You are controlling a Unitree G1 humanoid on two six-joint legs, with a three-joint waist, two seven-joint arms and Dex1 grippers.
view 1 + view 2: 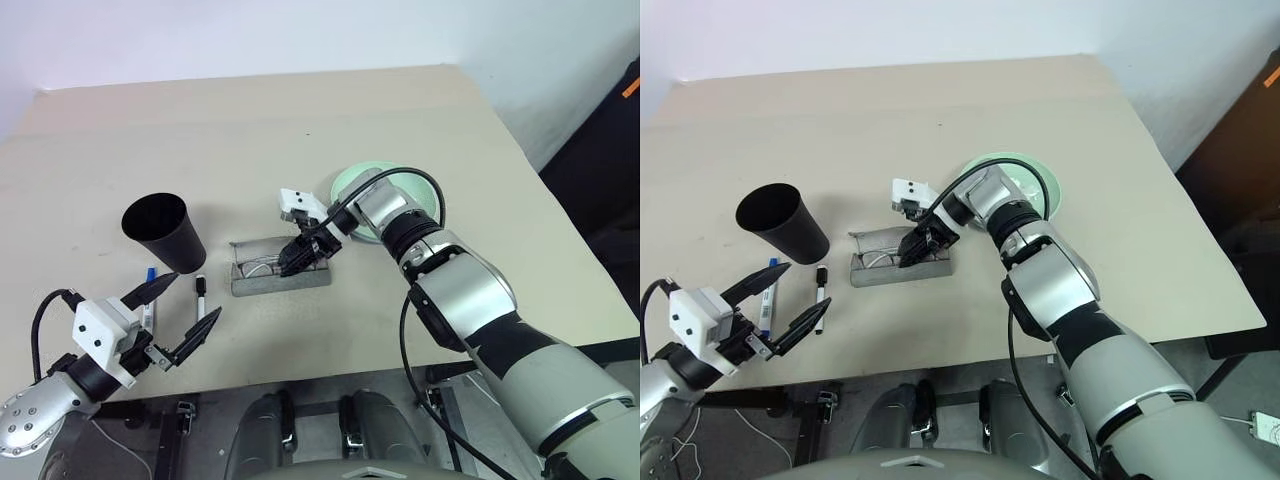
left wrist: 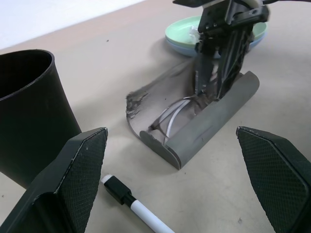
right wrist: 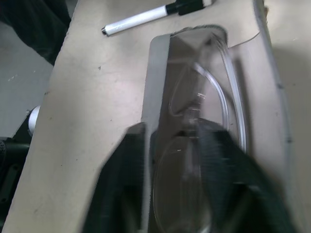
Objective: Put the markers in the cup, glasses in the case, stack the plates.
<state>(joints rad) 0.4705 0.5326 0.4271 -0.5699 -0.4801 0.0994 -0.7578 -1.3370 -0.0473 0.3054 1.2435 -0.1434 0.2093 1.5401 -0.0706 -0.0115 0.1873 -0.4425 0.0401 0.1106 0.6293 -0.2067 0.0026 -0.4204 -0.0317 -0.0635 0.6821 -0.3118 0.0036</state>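
Note:
The grey case (image 1: pixel 282 279) lies open mid-table with the pale-framed glasses (image 2: pixel 170 114) inside it. My right gripper (image 1: pixel 295 262) reaches down into the case, open, its fingers (image 3: pixel 221 170) on either side of the glasses. The black cup (image 1: pixel 160 230) stands upright to the left of the case. In front of the cup lie two markers, one blue-capped (image 1: pixel 149 290) and one black-capped (image 1: pixel 200 294). My left gripper (image 1: pixel 192 300) hovers wide open just in front of them. Behind my right arm, the mint green plate (image 2: pixel 182 31) sits on the light blue plate (image 2: pixel 176 48).
Everything rests on a beige table (image 1: pixel 250 130). Its front edge (image 1: pixel 300 372) runs close to my left gripper. The right edge (image 1: pixel 560 230) drops off toward a dark object (image 1: pixel 610 150). A black cable (image 1: pixel 400 180) loops over my right wrist.

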